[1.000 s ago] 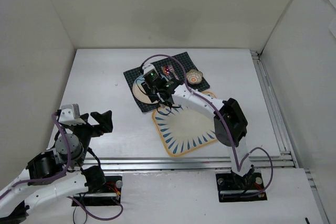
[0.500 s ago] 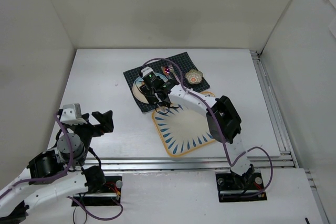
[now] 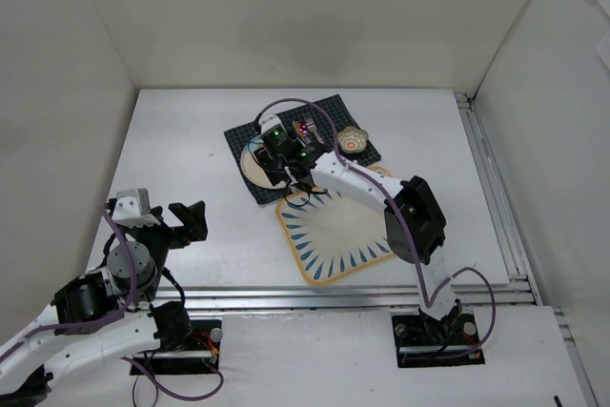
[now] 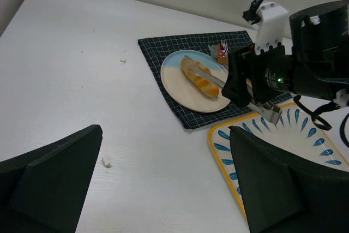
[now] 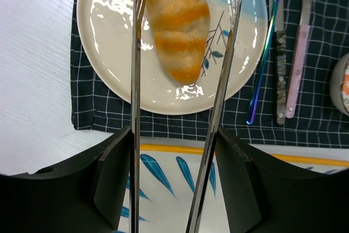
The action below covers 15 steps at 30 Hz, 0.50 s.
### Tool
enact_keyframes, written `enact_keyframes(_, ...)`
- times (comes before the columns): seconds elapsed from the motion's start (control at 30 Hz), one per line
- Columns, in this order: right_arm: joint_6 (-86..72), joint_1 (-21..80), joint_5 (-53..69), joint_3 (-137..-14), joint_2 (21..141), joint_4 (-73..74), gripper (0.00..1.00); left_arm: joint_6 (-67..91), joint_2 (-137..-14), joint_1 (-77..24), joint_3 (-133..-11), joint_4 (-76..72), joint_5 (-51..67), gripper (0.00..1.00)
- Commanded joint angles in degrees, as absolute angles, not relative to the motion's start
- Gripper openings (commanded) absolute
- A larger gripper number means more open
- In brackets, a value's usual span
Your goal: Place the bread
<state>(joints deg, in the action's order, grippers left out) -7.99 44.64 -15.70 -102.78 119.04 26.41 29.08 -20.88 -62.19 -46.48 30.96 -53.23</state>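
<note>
The bread (image 5: 177,31) is a golden-brown ridged roll lying on the round cream plate (image 5: 109,53), which sits on a dark checked mat. It also shows in the left wrist view (image 4: 202,82). My right gripper (image 5: 174,151) is shut on a pair of metal tongs (image 5: 135,80). The tong arms stand apart on either side of the bread, with gaps showing on both sides. In the top view the right gripper (image 3: 286,164) hangs over the plate (image 3: 254,167). My left gripper (image 4: 163,135) is open and empty, low at the near left (image 3: 167,221).
The checked mat (image 5: 87,115) also carries a spoon (image 5: 267,64), a fork (image 5: 297,64) and a small flower-shaped dish (image 3: 353,141). A square yellow-rimmed plate with blue leaves (image 3: 338,235) lies just in front of the mat. White walls enclose the table.
My right gripper with the tongs has shifted slightly over the round plate. The left arm has barely moved.
</note>
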Motion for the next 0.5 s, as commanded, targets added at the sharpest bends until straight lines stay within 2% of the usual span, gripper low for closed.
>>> enact_keyframes(0.0,-8.3,45.8,-19.4,-103.1,111.2,22.1,0.56,28.7,-23.1,-62.5,-46.8,28.1,-54.4,1.0)
enact_keyframes(0.2,-9.1,48.7,-22.2,-102.3,109.0,21.2,0.56,28.8,-23.1,-62.5,-46.9,28.2,-54.3,0.99)
enact_keyframes(0.47,-14.1,55.5,-16.4,-102.9,109.9,17.1,0.57,29.3,-22.4,-62.5,-46.6,28.4,-54.8,0.99)
